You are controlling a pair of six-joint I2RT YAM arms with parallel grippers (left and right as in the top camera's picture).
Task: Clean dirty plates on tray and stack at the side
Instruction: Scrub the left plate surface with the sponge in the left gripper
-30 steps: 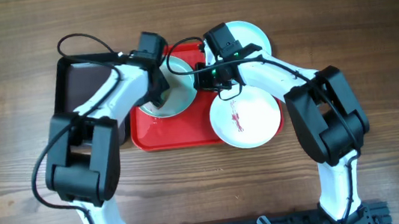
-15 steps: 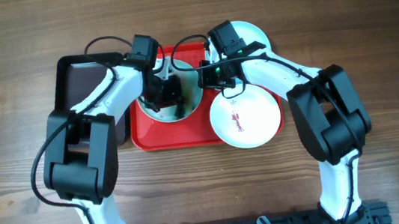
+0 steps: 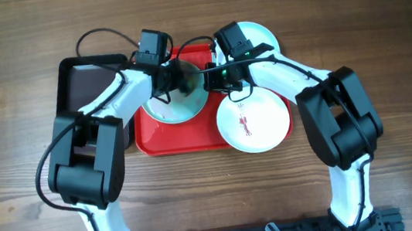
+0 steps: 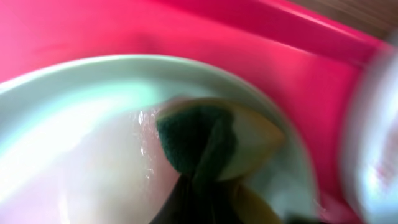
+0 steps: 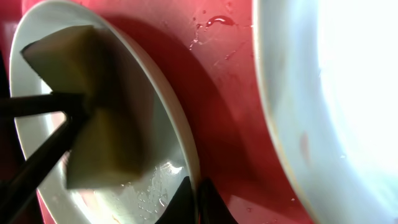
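Although scrubbing is under way, the job looks about midway from overhead. The red tray (image 3: 154,141) lies at the table's centre with a pale wet plate (image 3: 166,111) on its left half. The left gripper (image 3: 177,84) is down on that plate, and the right gripper (image 3: 212,80) is at its right rim. A streaked plate (image 3: 265,120) sits across the tray's near right corner, its red marks untouched. A far plate (image 3: 263,37) rests on the tray's far right corner, partly under the right arm. It shows no streaks where visible and may be the start of the stack. A dark brown tray (image 3: 78,83) lies just left of the red one.

From the left wrist, the jaws are closed on a green and yellow sponge (image 4: 211,146), which is pressed into the wet plate's bowl. Water glistens beside it. The picture is blurred.

From the right wrist, the right gripper's jaws are clamped on the wet plate's rim. A dark shadow under that rim suggests the plate is tipped up off the tray. Droplets lie in the bowl and on the tray. Faint red shows on the uncovered part.

Left to do, by my reckoning: finish this plate, set it aside, then wash the streaked one.
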